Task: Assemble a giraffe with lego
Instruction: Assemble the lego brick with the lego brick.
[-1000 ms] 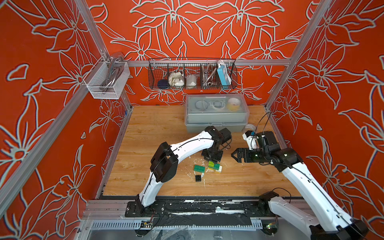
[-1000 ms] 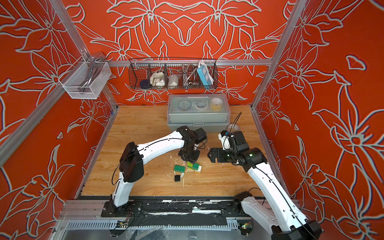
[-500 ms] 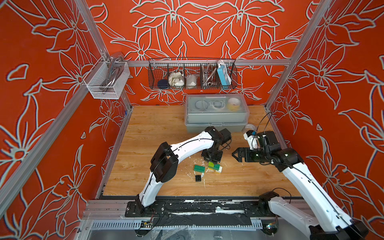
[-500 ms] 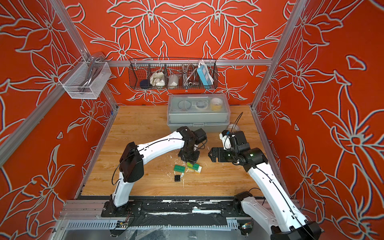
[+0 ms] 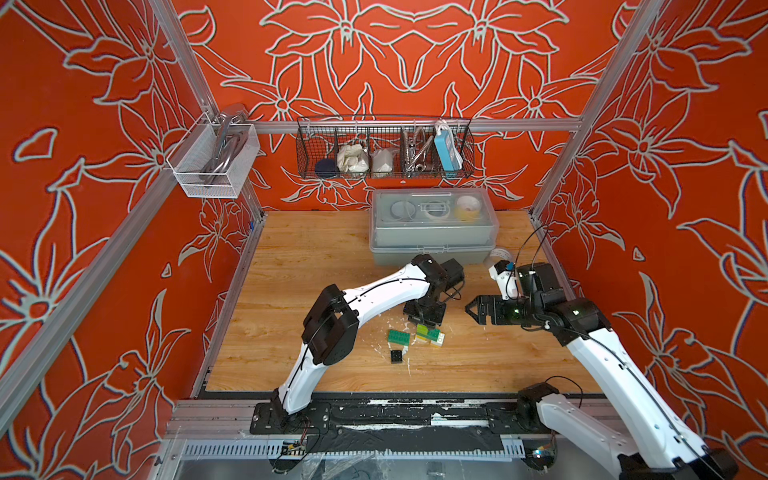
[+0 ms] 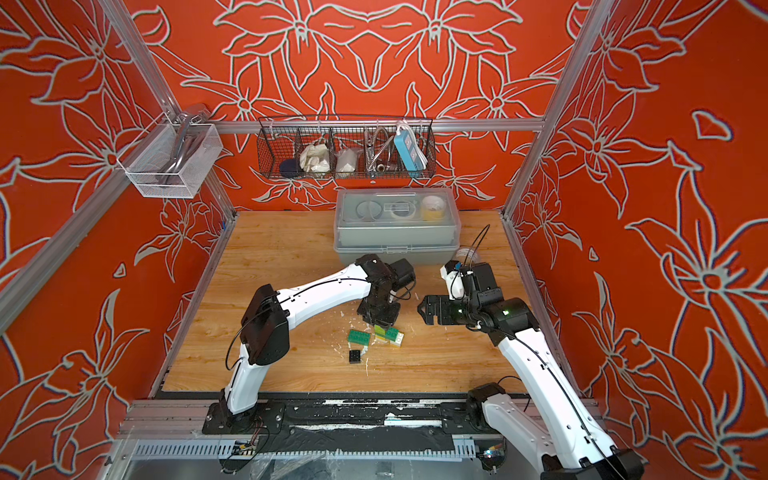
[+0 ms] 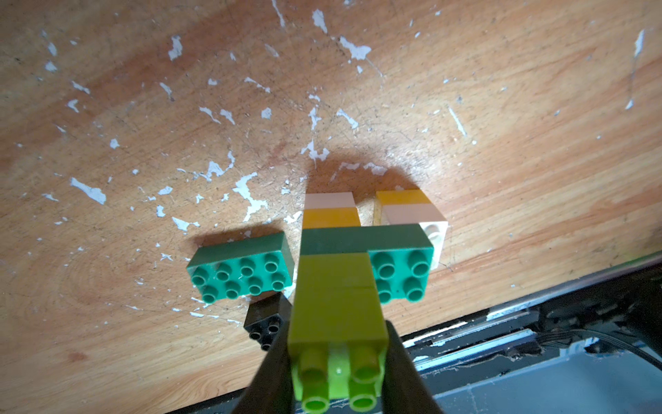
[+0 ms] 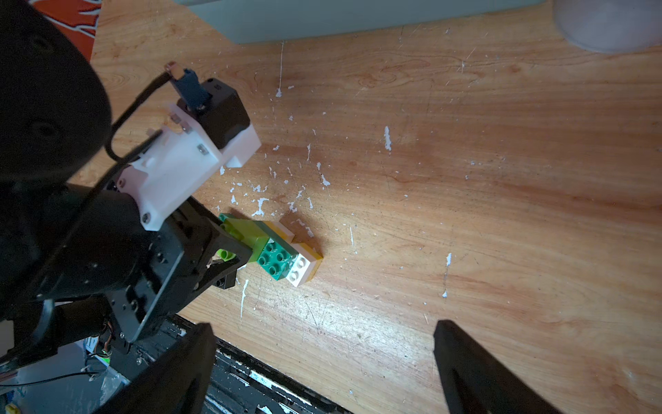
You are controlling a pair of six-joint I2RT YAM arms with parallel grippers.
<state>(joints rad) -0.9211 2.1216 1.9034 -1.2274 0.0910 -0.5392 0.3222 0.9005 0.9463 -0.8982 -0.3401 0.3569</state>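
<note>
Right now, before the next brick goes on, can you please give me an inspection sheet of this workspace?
Surface: wooden table, many white flecks around the bricks.
Job's things: giraffe part built, with legs, body and lime neck; a loose dark green brick and a black brick lie beside it.
Clutter: grey lidded box at the back; pale cup beside it.
Hands: left hand shut on the giraffe's neck; right hand open, empty, apart from the bricks.
Cables: black cable loops at the left wrist, clear of the bricks.
Surroundings: orange flowered walls; wire basket and white mesh basket hang on the frame.
</note>
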